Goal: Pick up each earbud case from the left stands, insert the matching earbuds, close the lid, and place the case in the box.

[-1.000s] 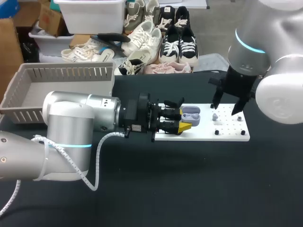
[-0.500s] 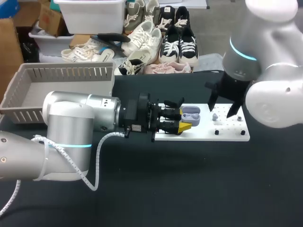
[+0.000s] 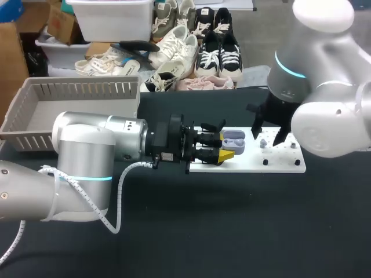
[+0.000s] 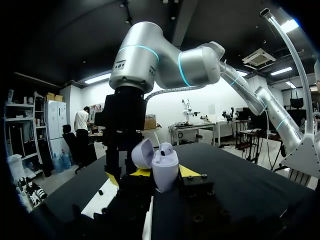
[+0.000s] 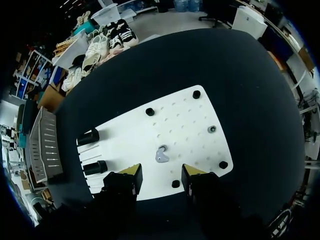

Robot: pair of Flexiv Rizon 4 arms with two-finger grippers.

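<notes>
Already our left gripper (image 3: 227,149) clamps the open lilac earbud case (image 3: 234,139); our right gripper (image 5: 161,173) gapes above the small grey earbud (image 5: 161,156), uninserted.

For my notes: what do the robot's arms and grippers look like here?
The left arm and right arm are rounded silver-grey shells with glowing cyan joint rings. A white spiral-wrapped cable loops along the left one. The left gripper and right gripper are black, yellow-tipped.
</notes>
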